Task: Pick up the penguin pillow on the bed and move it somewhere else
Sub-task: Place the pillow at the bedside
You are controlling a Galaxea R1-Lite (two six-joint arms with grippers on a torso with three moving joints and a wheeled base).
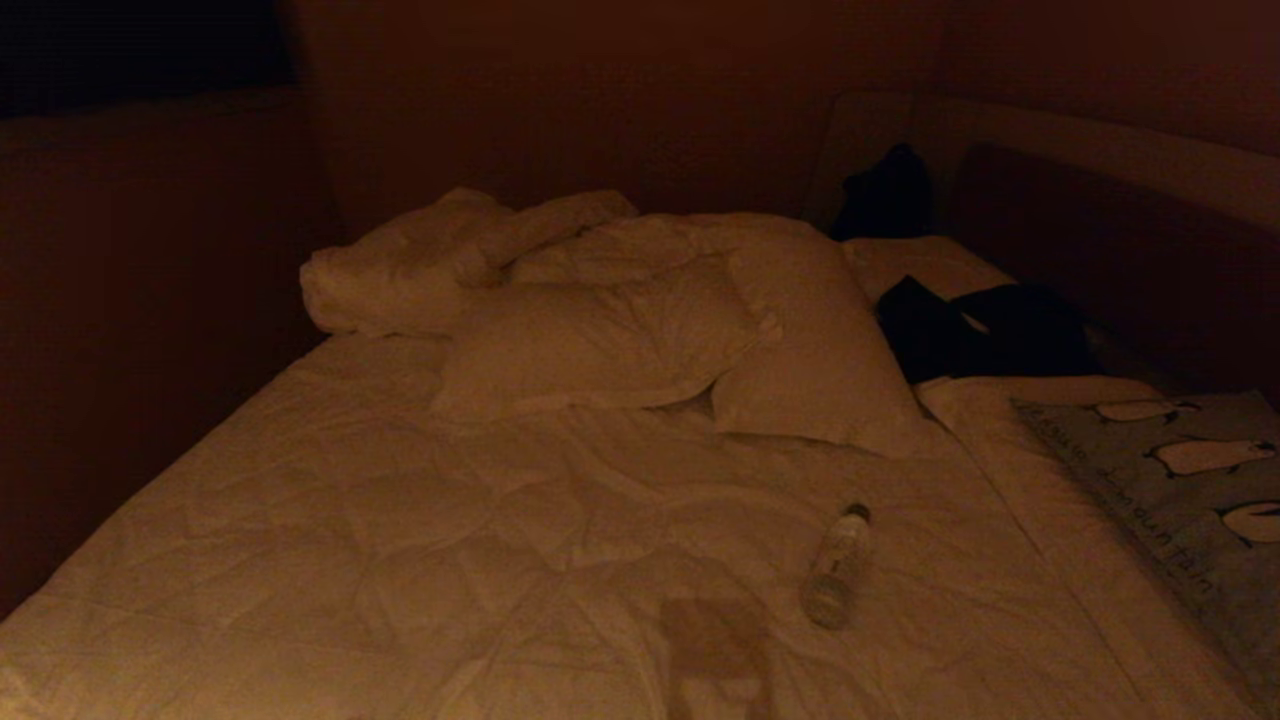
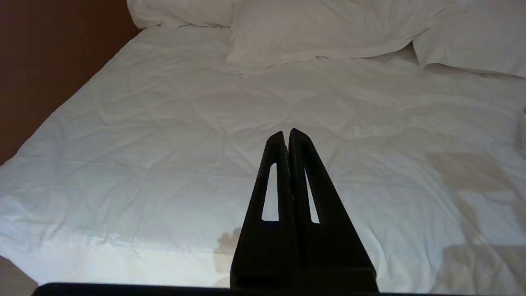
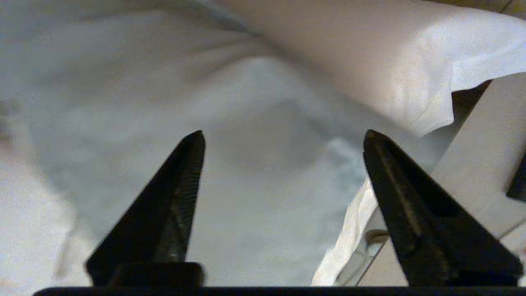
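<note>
The penguin pillow (image 1: 1180, 480), grey-blue with black-and-white penguins and dark lettering along one edge, lies flat at the right edge of the bed (image 1: 400, 520), partly cut off by the head view. Neither arm shows in that view. In the right wrist view my right gripper (image 3: 282, 133) stands open, nothing between its fingers, close over a blurred pale grey-blue cloth (image 3: 254, 197) with no print visible. My left gripper (image 2: 287, 133) is shut and empty, parked above the white bedding (image 2: 164, 144).
Two cream pillows (image 1: 620, 350) and a rumpled duvet (image 1: 420, 270) lie at the far side. A clear bottle (image 1: 835, 565) lies mid-bed. Dark clothes (image 1: 985, 330) sit by the padded headboard (image 1: 1120, 230). A white cloth edge (image 3: 349, 230) hangs near the right fingers.
</note>
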